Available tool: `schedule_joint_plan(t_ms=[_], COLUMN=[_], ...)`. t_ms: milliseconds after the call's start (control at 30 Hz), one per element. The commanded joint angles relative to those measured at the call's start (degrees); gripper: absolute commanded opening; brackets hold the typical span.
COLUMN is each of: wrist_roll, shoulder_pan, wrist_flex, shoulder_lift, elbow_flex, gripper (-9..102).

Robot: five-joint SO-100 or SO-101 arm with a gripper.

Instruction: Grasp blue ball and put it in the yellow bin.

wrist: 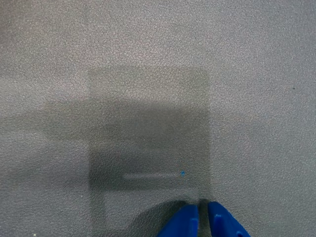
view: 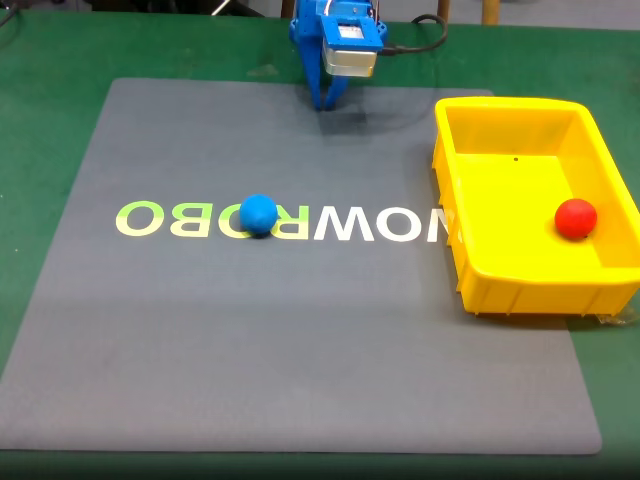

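The blue ball (view: 258, 213) rests on the grey mat among the white and green letters, left of centre in the fixed view. At the right stands the yellow bin (view: 500, 272), with a red ball (view: 575, 218) inside near its right wall. My blue gripper (view: 330, 102) hangs at the mat's far edge, tips pointing down, well behind the blue ball and apart from it. In the wrist view its two blue fingertips (wrist: 185, 222) nearly touch over bare mat; the gripper (wrist: 203, 218) is shut and holds nothing.
The grey mat (view: 300, 340) lies on a green table surface (view: 40, 110). A black cable (view: 425, 40) loops out to the right of the gripper. Wooden chair or table legs (view: 490, 10) stand at the far edge.
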Motion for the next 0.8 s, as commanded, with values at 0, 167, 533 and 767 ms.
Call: schedule_joint_plan(t_ms=[0, 167, 533, 767], wrist_roll=[-0.26, -0.26, -0.09, 0.18], shoulder_pan=[0.79, 1.05, 1.14, 1.32], wrist_flex=[1.14, 1.14, 1.23, 1.23], shoulder_lift=[0.70, 0.70, 0.70, 0.70], elbow_flex=[1.58, 1.58, 1.58, 1.58], gripper=[0, 0, 0, 0])
